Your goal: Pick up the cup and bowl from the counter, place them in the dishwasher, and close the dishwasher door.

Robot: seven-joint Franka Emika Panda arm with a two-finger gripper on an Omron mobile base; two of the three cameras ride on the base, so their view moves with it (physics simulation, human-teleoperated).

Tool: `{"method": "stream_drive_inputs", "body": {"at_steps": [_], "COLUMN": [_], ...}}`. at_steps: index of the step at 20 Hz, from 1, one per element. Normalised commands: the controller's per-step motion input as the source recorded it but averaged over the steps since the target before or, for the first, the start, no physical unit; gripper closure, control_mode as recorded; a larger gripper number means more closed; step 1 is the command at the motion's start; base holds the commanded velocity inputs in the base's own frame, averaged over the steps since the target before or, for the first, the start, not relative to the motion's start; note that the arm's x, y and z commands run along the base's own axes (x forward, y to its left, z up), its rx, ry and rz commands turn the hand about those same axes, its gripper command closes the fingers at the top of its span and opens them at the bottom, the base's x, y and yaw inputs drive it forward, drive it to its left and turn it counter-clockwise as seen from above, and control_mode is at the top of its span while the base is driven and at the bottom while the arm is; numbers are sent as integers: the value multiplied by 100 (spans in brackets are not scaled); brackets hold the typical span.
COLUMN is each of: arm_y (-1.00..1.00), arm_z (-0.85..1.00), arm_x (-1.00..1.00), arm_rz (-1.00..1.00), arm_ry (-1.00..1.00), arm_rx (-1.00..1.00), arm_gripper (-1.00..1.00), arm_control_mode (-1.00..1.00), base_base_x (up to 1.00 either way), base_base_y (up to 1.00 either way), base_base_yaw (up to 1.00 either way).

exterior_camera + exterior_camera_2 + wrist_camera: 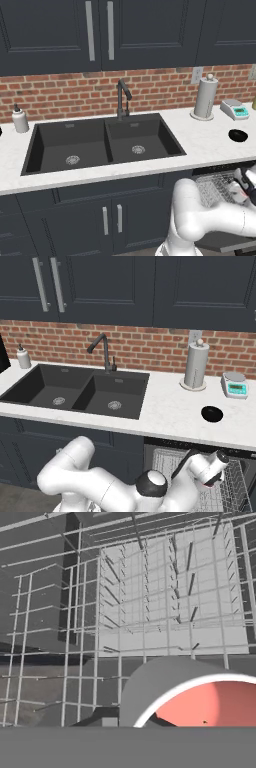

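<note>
Brick backsplash, dark cabinets above and below, white speckled worktop (170, 406) with a black double sink (105, 142) and a dark faucet (122, 97) behind it. White soap bottle (20, 120) at the far left of the worktop. On the right side: paper towel roll (196, 366) upright near the wall, white-and-teal scale (235, 385) just beside it further right.

Bowl (212, 414): black, sitting on the worktop in front of the towel roll and scale, near the front edge, directly above the dishwasher (165, 456) opening.

Wire rack (165, 607) is pulled out below the worktop edge; grey wires and tines visible in the hand view.

Arm is reached low and right over the rack. Pincer (212, 483) is just above the rack wires, fingers together, clamped on the cup (212, 704). Cup shows in the hand view as a red-coral interior with a pale rim, close under the camera, rack grid behind it. In the right base view a small patch of red is visible at the pincer tip. Can't tell whether the cup touches the rack.
</note>
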Motion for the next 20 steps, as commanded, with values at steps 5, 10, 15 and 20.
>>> {"method": "stream_drive_inputs", "body": {"at_steps": [5,10,15,20], "arm_y": [1,0,0,0], "arm_z": [-34,0,1,28], "arm_x": [-2,-3,-6,-22], "arm_rz": [0,0,0,0], "arm_ry": [-2,-1,-4,-15], "arm_rx": [0,0,0,0], "arm_gripper": [100,-100,-100,-100], "arm_control_mode": [-100,-100,-100,-100], "base_base_x": [0,0,0,0], "base_base_y": [0,0,0,0], "base_base_yaw": [0,0,0,0]}}
